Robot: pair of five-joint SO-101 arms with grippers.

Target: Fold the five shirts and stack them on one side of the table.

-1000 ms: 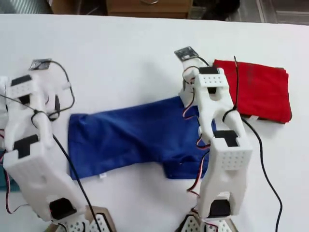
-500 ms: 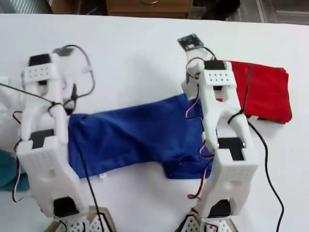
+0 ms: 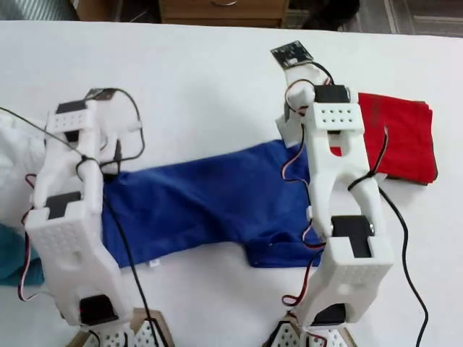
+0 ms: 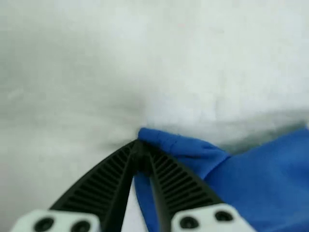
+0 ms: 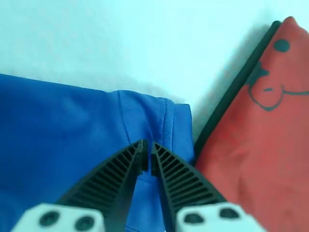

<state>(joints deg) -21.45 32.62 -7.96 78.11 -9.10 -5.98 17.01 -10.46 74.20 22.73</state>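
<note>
A blue shirt [image 3: 202, 202] lies spread flat across the middle of the white table [image 3: 195, 72]. My left gripper [image 4: 140, 157] is shut on the shirt's far left corner [image 4: 164, 140]; in the high view that gripper [image 3: 110, 166] sits at the shirt's left end. My right gripper [image 5: 147, 159] is shut on a fold of the blue shirt [image 5: 58, 125] at its far right corner, in the high view [image 3: 289, 141]. A folded red shirt [image 3: 401, 141] lies just right of it, close to the right fingers [image 5: 183, 183].
A dark folded layer [image 5: 231, 92] lies under the red shirt [image 5: 260, 145]. A white cloth [image 3: 11, 144] and a teal cloth [image 3: 9, 256] sit at the table's left edge. The far strip of the table is bare. Cables hang along both arms.
My left arm has swung right from the table's left edge onto the shirt's left corner. My right arm has shifted slightly right and farther, staying at the right corner.
</note>
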